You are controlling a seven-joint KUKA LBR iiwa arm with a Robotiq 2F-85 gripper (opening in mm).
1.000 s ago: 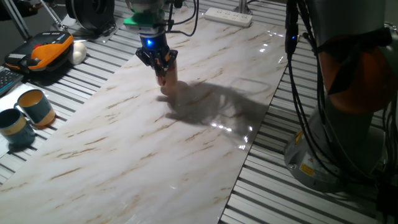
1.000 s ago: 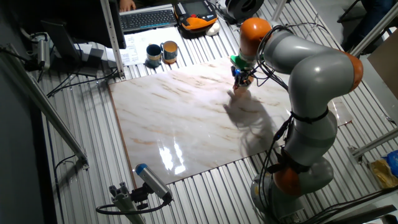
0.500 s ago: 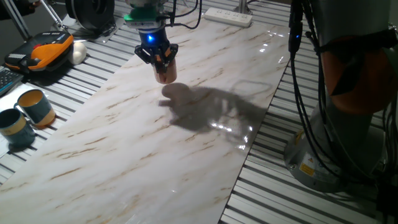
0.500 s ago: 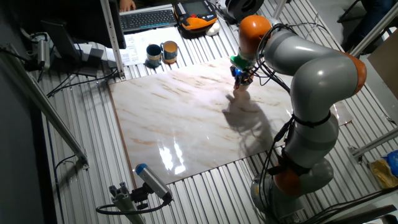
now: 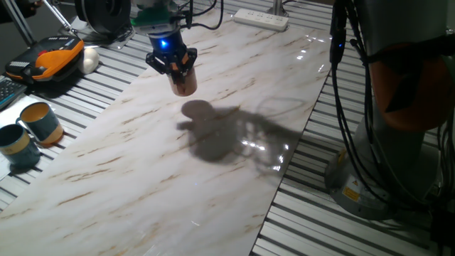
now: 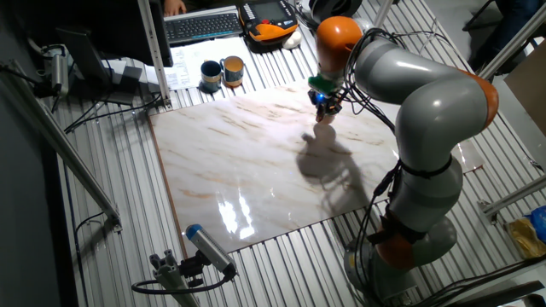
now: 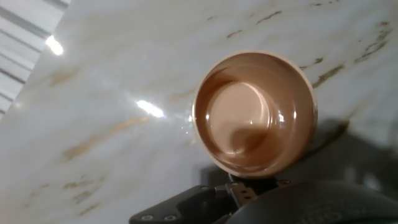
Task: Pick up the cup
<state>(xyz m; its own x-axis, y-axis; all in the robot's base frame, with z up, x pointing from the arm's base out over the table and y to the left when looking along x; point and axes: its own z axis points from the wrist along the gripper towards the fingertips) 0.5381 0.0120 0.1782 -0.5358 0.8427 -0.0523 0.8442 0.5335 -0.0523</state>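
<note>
Far left in one fixed view, two teal mugs [image 5: 32, 131] w/ tan insides stand on the slatted bench [image 5: 106, 64], touching or nearly so, well apart from the arm. Above them an orange-and-black handset [image 5: 50, 57] lies w/ a white rounded object [image 5: 90, 59] just beside it. The marble slab [image 5: 178, 178] runs diagonally across the bench.

Toward the slab's far end the gripper [image 5: 173, 65] hangs w/ a blue light lit on its body, fingers clamped on the cup [image 5: 184, 84], a small salmon-orange mug. Cup is off the slab, in the air: its dark shadow [image 5: 206, 135] lies separate on the marble, below and to the right. A white power strip [image 5: 261, 18] sits at the top edge, beyond the slab. Right side: black cables and the arm's grey base [image 5: 384, 178].

Other fixed view: keyboard [image 6: 203, 26] at top, teal mugs [image 6: 222, 73] near the slab's far corner, gripper [image 6: 325, 102] w/ cup [image 6: 323, 115] under the orange-jointed arm [image 6: 409, 94], over the slab's far right part.

Hand view looks straight down into the cup [image 7: 254, 113]: upright, lighter inside, nothing in it, rim round. Gripper parts [image 7: 249, 199] dark at the bottom edge, meeting the cup's near rim; handle not visible here. Marble w/ tan veins behind
</note>
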